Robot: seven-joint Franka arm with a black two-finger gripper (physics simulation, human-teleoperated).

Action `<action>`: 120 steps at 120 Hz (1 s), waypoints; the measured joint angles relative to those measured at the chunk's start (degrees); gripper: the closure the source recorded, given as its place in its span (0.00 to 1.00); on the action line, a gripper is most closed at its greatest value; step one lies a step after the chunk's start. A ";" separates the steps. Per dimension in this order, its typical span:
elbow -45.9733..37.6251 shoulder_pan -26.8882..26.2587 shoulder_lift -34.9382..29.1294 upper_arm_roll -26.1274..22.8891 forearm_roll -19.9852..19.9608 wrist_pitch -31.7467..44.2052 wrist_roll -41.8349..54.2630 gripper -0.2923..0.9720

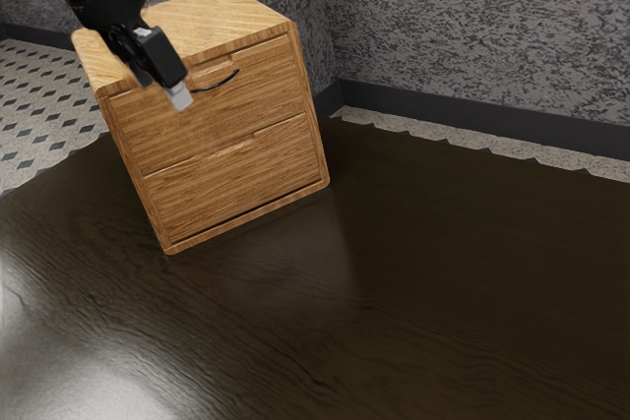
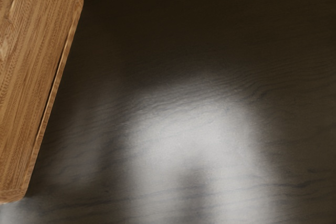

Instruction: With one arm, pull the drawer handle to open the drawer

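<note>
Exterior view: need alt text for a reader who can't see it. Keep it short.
A black gripper hangs at the front of a wooden two-drawer cabinet, close by the curved black handle of the top drawer, toward the exterior view's left. Both drawers look shut, and the cabinet stands on a dark glossy wood surface by a grey wall.

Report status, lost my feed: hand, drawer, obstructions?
The hand at the top drawer front, just beside the handle. Drawer looks shut. Nothing between hand and handle.
</note>
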 joint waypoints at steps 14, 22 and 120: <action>4.66 0.44 -1.38 -0.68 -2.06 -0.71 -0.31 0.23; 5.68 1.16 -1.72 -1.50 -2.79 -0.74 -0.47 0.23; 4.12 1.91 0.42 7.91 -5.31 15.12 -5.13 0.23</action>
